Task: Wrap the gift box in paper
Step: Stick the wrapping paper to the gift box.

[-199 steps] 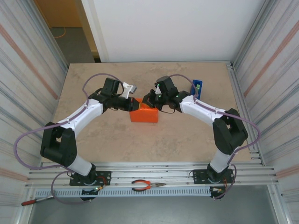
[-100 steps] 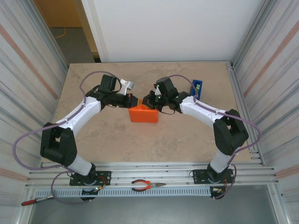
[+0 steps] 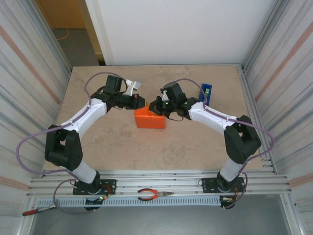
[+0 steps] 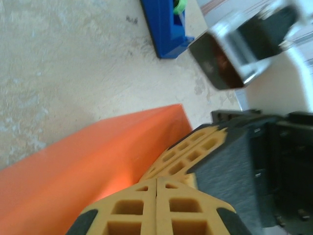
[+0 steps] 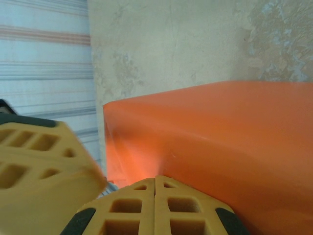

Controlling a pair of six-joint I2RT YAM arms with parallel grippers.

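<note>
Looking down from the top camera, the gift box sits roughly mid-tabletop, a bit closer to the far edge than the near one. It's covered in the orange paper, which peaks up on the box's far side. Both arms reach in and meet right at that far side.

The left end effector has its two yellow pads pressed flat together with no gap between them. Its tips are right up against the paper's top edge. The right end effector is the same deal, pads squeezed together and tips touching the orange surface. Honestly I can't tell if either one has a fold of paper caught between the pads or is just pushing on it. The two end effectors are just beside each other, and each shows up in the other's wrist camera.

The blue tape dispenser sits apart from the box, over toward the tabletop's right edge near the far right corner.
</note>
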